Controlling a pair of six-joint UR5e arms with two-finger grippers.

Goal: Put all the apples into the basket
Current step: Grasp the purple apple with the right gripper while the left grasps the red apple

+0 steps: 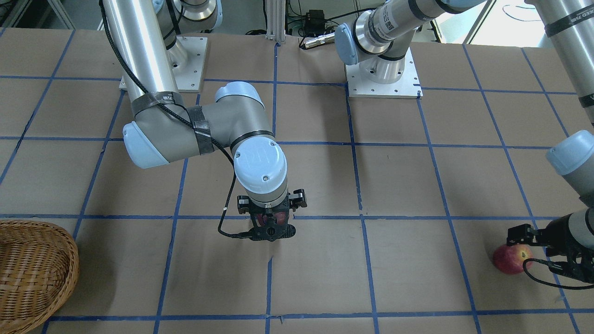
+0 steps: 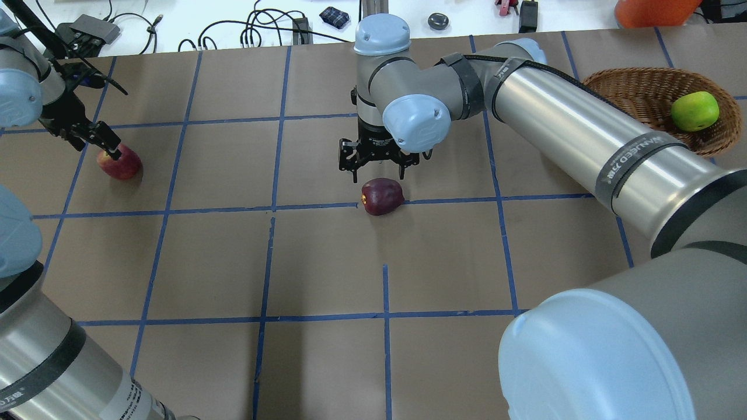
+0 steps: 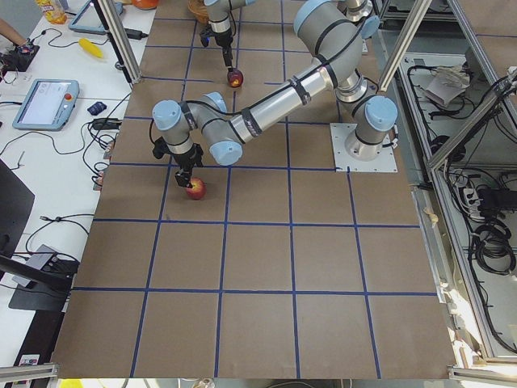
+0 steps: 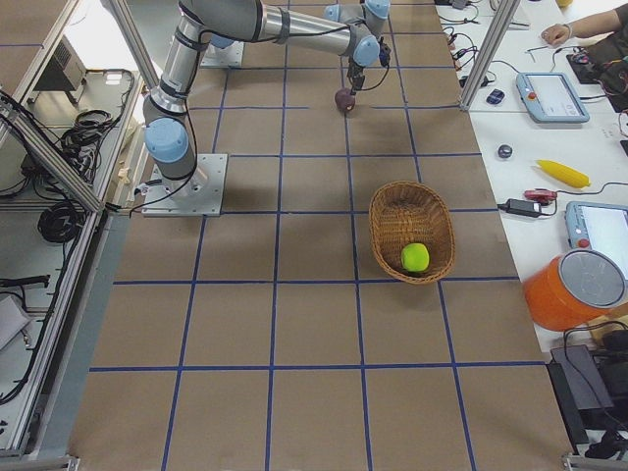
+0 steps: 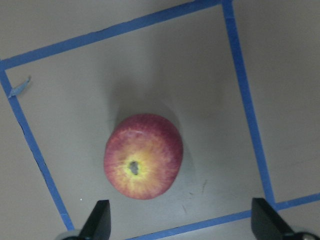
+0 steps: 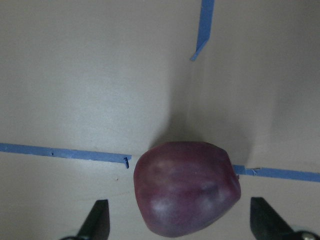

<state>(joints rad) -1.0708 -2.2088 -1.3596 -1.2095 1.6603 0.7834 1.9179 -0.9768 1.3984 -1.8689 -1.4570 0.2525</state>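
Note:
The red apple (image 2: 119, 163) lies on the table at the far left, stem dimple up in the left wrist view (image 5: 143, 156). My left gripper (image 2: 108, 147) is open just above it, its fingertips (image 5: 99, 220) to either side and short of it. The maroon apple (image 2: 382, 196) lies mid-table on a blue tape line. My right gripper (image 2: 378, 168) is open directly over it, and the apple (image 6: 186, 195) sits below its fingertips (image 6: 98, 220). The yellow-green apple (image 2: 694, 111) lies in the wicker basket (image 2: 633, 96) at the far right.
The brown table carries a blue tape grid (image 2: 274, 207). My right arm's long forearm (image 2: 583, 134) reaches across beside the basket. Cables and small devices (image 2: 257, 32) lie on the white bench beyond the far edge. An orange container (image 4: 574, 289) stands near the basket.

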